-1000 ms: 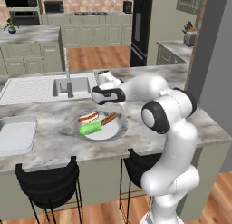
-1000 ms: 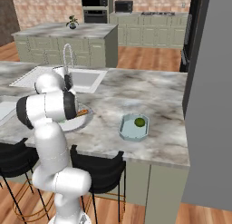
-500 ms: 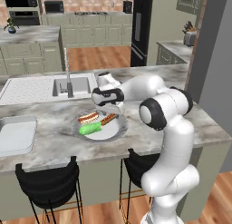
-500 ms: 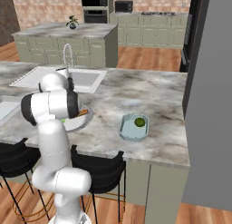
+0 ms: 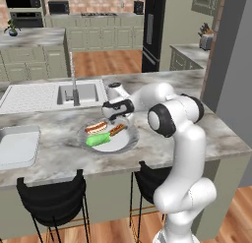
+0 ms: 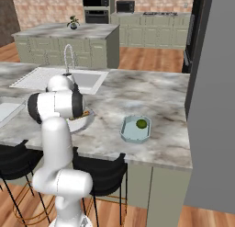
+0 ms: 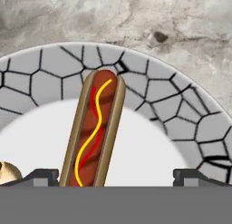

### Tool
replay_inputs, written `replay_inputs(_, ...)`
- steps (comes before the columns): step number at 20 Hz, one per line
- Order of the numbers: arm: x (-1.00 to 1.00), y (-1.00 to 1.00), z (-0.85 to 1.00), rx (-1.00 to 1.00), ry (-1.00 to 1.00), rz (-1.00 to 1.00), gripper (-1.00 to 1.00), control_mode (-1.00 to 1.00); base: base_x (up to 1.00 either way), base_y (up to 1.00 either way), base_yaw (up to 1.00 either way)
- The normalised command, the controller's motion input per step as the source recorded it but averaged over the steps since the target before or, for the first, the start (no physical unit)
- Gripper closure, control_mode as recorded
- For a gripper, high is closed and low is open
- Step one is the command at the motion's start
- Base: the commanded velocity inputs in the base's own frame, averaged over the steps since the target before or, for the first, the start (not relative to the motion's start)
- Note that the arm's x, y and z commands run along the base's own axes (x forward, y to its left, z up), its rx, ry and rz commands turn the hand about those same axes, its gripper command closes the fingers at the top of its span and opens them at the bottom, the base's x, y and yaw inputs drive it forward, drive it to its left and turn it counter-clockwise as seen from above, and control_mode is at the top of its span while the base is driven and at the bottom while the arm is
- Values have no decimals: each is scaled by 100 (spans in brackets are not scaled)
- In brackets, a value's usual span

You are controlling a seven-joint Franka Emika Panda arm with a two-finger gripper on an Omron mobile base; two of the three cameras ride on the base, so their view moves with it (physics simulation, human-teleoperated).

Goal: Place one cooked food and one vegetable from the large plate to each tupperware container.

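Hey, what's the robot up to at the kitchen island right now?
The robot arm is sorting food off the large plate into containers. Its claw hovers open just above the hot dog, fingers on either side, holding nothing. The long green vegetable and another hot dog are on the plate too. The small dark green vegetable already sits in the teal container; the larger grey-white container holds nothing.

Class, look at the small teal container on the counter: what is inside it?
Inside the teal container sits one small green roundish vegetable. The rest of its floor looks bare; the near wall hides a thin strip.
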Motion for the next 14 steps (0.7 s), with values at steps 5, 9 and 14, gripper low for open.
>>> replay_inputs(5, 61, 0, -24, 0, 0, 0, -100, -100, 0, 0, 0)
replay_inputs(9, 36, 1, -23, 0, 6, 0, -100, -100, 0, 0, 0)
replay_inputs(14, 3, 1, -23, 0, 7, 0, -100, -100, 0, 0, 0)
